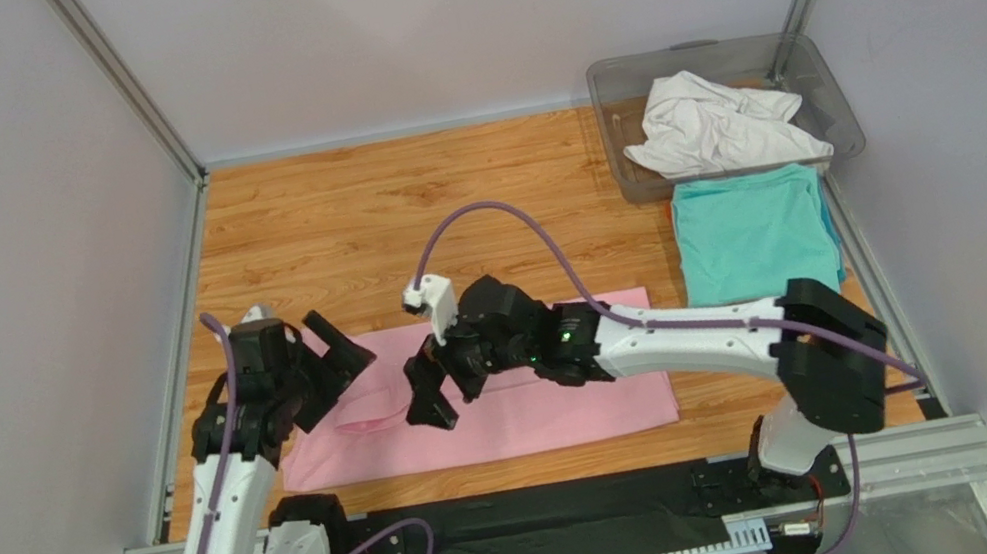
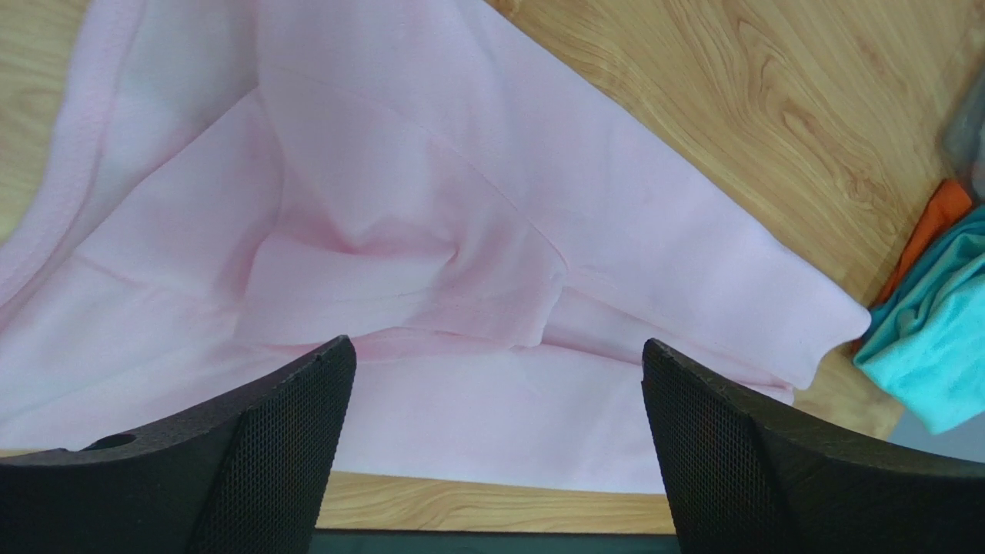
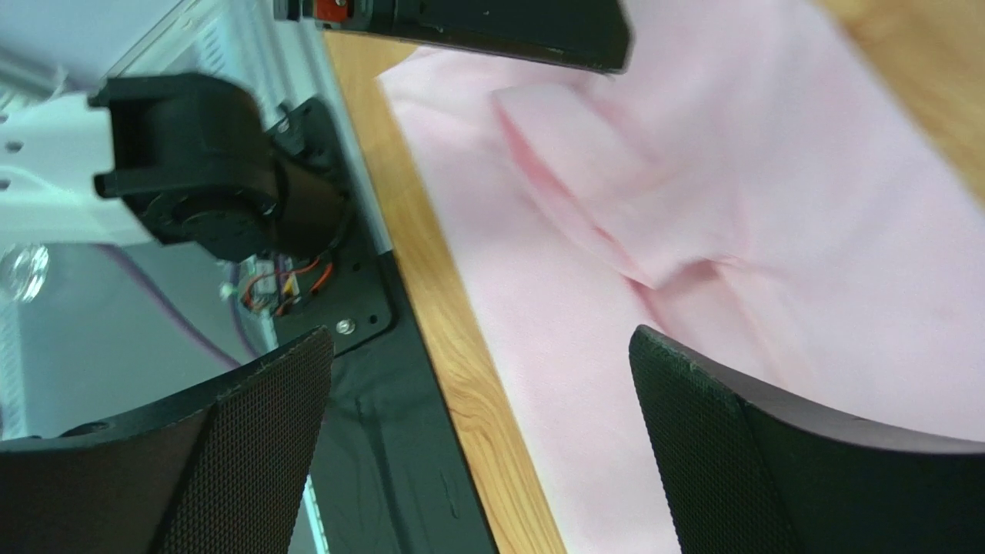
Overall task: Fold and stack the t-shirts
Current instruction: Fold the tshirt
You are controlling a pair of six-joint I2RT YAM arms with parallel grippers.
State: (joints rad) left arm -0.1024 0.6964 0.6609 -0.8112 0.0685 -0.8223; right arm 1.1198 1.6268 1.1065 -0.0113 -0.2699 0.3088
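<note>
1. At the near edge of the table (image 1: 338,221) lies the pink t-shirt (image 1: 554,411), partly folded flat
2. Left gripper (image 1: 335,363) and right gripper (image 1: 427,399) hover above its left end, fingers spread wide, holding nothing
3. Likely step: folding it; next, both must pinch an edge and carry it over

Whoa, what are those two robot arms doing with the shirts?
They are folding t-shirts. Right now the left gripper and the right gripper are both open above the pink t-shirt, which lies spread out on the wooden table. Neither one is holding it. A teal t-shirt lies neatly folded off to the right, and a white t-shirt sits crumpled in the clear bin in the far right corner.
</note>
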